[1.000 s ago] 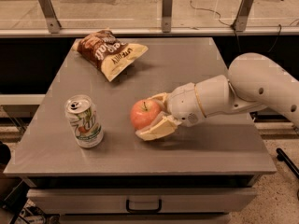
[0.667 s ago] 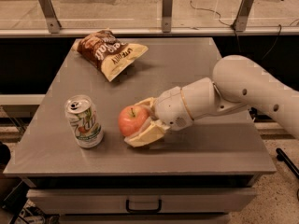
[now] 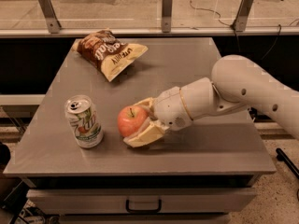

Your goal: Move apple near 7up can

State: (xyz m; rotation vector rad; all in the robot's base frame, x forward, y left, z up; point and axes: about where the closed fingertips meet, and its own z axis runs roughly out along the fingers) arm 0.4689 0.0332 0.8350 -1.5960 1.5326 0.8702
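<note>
1. **Step in hand.** The gripper (image 3: 133, 123) is at the front-centre of the table (image 3: 196, 64) and is opening around the apple (image 3: 131, 119). One cream finger lies over the fruit's upper side and the other under its lower side. The fingers (image 3: 145, 135) are thus spread to about the apple's width and are letting it go. The carrying step appears close to its end.
2. **Where the apple is.** The apple sits low over the tabletop, near the 7up can (image 3: 84, 122) on its right side in the view. The two do not touch, and a strip of bare table shows between them. Whether the apple rests on the surface cannot be told.
3. **What the next move calls for.** The apple probably needs only to be settled onto the table and fully released. Being round, it may roll, so a gentle opening is advisable, with no push toward the upright can.
4. **Edges.** Apple and can both stand close to the table's front edge, and the can is also near the front-left corner. A roll forward would soon reach the drop.
5. **Open room.** Bare surface lies behind and to the right of the gripper, under the arm (image 3: 243, 87). The chip bag (image 3: 108, 52) lies well apart at the back left. A retreat along the arm's own line looks unobstructed.
</note>
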